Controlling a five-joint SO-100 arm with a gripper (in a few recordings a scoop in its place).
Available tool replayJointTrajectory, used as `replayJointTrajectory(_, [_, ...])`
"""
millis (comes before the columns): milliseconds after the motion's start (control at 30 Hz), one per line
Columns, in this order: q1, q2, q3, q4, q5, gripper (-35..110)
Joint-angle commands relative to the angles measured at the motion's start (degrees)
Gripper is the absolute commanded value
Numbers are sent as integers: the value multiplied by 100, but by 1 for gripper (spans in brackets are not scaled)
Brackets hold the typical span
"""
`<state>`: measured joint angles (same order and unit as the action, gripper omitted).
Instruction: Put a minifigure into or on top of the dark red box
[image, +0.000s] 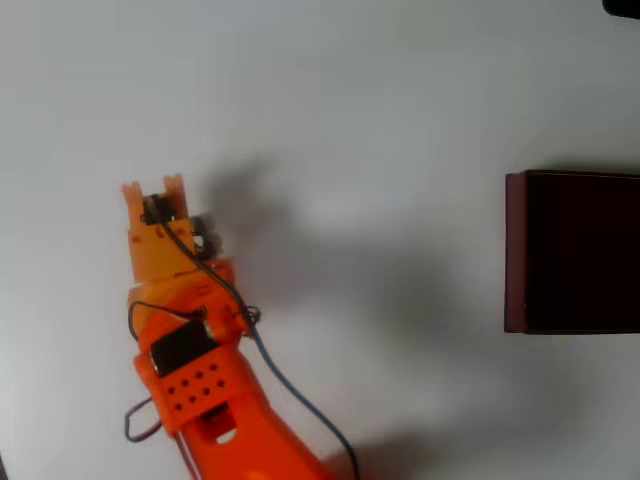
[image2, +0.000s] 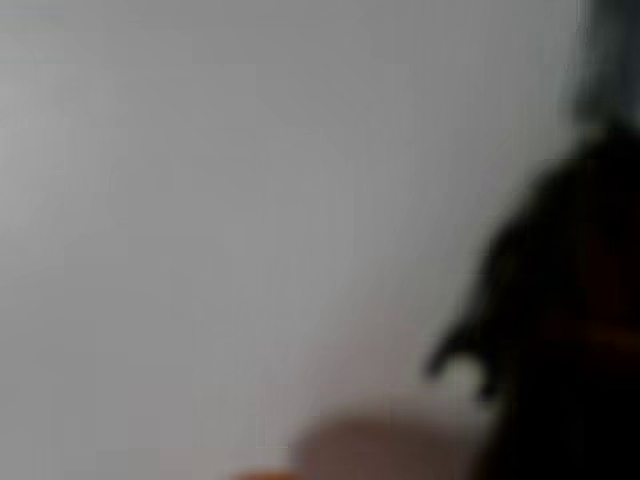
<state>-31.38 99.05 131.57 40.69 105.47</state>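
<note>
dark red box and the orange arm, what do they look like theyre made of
The dark red box looks like matte card or thin plastic: flat, thin walls with no shine, and an almost black inside; the overhead view leaves the choice open. The arm and its gripper look like moulded or printed hard plastic: uniform bright orange, blocky shapes, a grid of small holes. The table is a smooth, pale, matte surface.

A bare white tabletop (image: 400, 100) with an orange hobby arm (image: 200, 370) suggests a lab or workshop bench.
</note>
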Motion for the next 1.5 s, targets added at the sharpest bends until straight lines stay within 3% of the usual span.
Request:
replayJointTrajectory(0, [-35,-70,-141,-70,123,21])
replayJointTrajectory(633, [-35,-352,-229,-237,18,0])
replayJointTrajectory(767, [26,193,-237,387,-325,0])
replayJointTrajectory(967, [1230,2443,-738,2909,-2813,0])
replayJointTrajectory(1133, [3305,4649,-624,3990,-5045,0])
replayJointTrajectory(1300, [5405,4623,-1081,4148,-6899,0])
replayJointTrajectory(1467, [6460,3753,-1055,3217,-7585,0])
